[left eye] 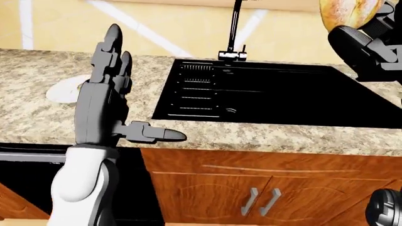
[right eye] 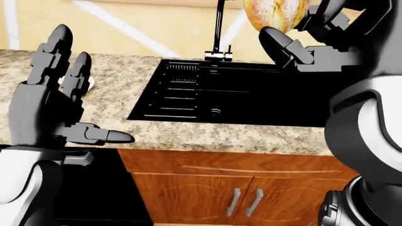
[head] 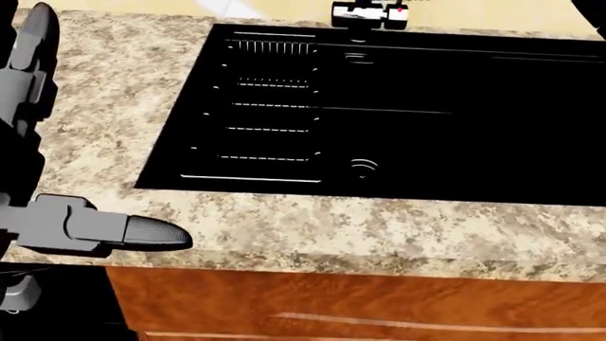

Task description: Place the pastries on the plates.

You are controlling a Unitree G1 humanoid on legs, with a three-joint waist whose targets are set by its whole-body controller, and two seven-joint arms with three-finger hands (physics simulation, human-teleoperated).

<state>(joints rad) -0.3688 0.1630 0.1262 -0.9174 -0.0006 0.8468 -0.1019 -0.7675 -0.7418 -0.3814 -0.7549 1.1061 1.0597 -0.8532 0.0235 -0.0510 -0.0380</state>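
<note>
My right hand (right eye: 303,26) is raised at the top right of the right-eye view, shut on a golden-brown pastry (right eye: 275,12) whose upper part is cut off by the frame. The same pastry (left eye: 347,13) shows at the top right corner of the left-eye view. My left hand (left eye: 139,92) stands upright and open over the counter edge, with nothing in it. A white plate (left eye: 61,92) lies on the granite counter, half hidden behind that hand's fingers (left eye: 111,56); what lies on it cannot be made out. In the head view the left thumb (head: 118,231) and fingers show.
A black sink (head: 407,114) fills most of the head view, with the faucet (left eye: 233,35) at its far rim. Speckled granite counter (left eye: 264,136) runs around it. Below are wooden cabinet doors (left eye: 264,197) with metal handles and a dark appliance front (left eye: 25,183) at the left.
</note>
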